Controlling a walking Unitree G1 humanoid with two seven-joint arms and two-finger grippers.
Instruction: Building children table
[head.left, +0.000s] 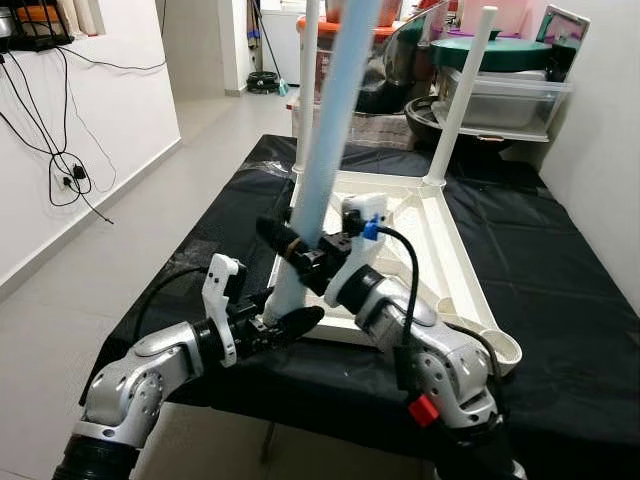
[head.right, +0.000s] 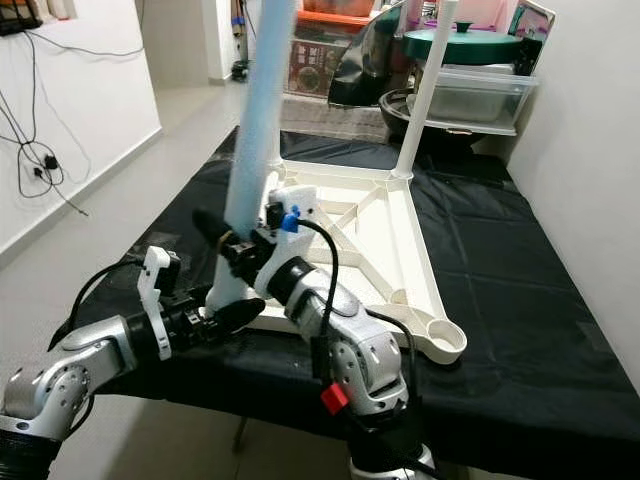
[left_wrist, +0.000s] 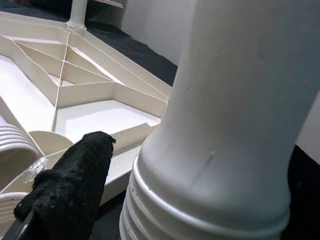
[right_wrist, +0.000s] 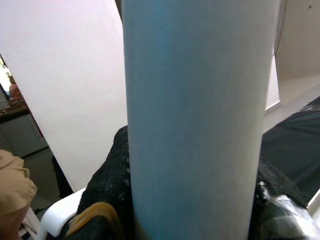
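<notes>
On the black-draped bench, the tabletop (head.left: 440, 240) lies upside down, two legs already standing at its far corners. At the near left corner I have a third leg (head.left: 325, 170) upright. My right gripper (head.left: 300, 250) is clamped round its lower shaft; my left gripper (head.left: 285, 325) is open around the flared base just above the socket. The leg looks like hollow plastic: light, stiff and smooth, so likely to slip when twisted. I judge a low grip near the ribbed collar best, keeping it plumb while threading. An empty socket (head.left: 495, 345) waits at the near right corner.
</notes>
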